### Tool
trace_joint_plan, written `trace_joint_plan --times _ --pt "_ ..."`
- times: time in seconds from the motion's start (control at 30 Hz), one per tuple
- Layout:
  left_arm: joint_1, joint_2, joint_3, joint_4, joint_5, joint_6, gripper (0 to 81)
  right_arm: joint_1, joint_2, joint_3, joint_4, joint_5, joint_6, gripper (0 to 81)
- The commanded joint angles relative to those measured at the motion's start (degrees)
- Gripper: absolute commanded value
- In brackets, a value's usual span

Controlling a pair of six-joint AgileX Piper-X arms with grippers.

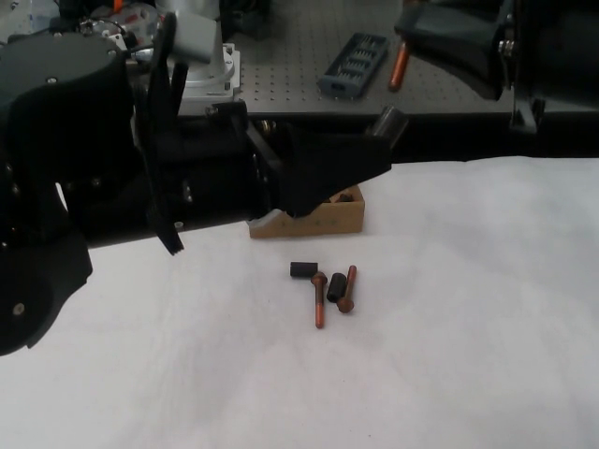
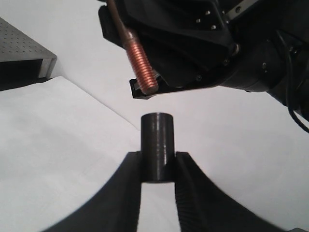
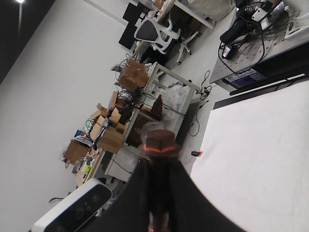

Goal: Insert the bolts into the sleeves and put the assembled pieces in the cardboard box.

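Note:
My left gripper is shut on a black sleeve, held upright with its open end up. In the high view that sleeve sticks out above the cardboard box. My right gripper is shut on a copper bolt, hex head toward the camera. In the left wrist view the bolt hangs threaded end down, just above the sleeve and slightly to one side. On the white cloth lie two loose sleeves and two loose bolts.
The left arm's black body covers the left of the high view and part of the box. A blue-grey rack lies on the perforated bench behind. The white cloth runs open to the right and front.

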Motion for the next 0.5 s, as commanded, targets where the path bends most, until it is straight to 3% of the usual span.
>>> trace_joint_plan --times 0.0,0.47 --pt "-0.19 -0.9 -0.52 -1.72 -0.24 -0.9 0.6 -0.32 -0.48 -0.22 -1.02 -0.76 -0.49 2.9" --pt "-0.19 -0.9 -0.52 -5.85 -2.09 -0.9 0.6 -0.22 -0.48 -0.22 -0.91 -1.62 -0.49 2.9"
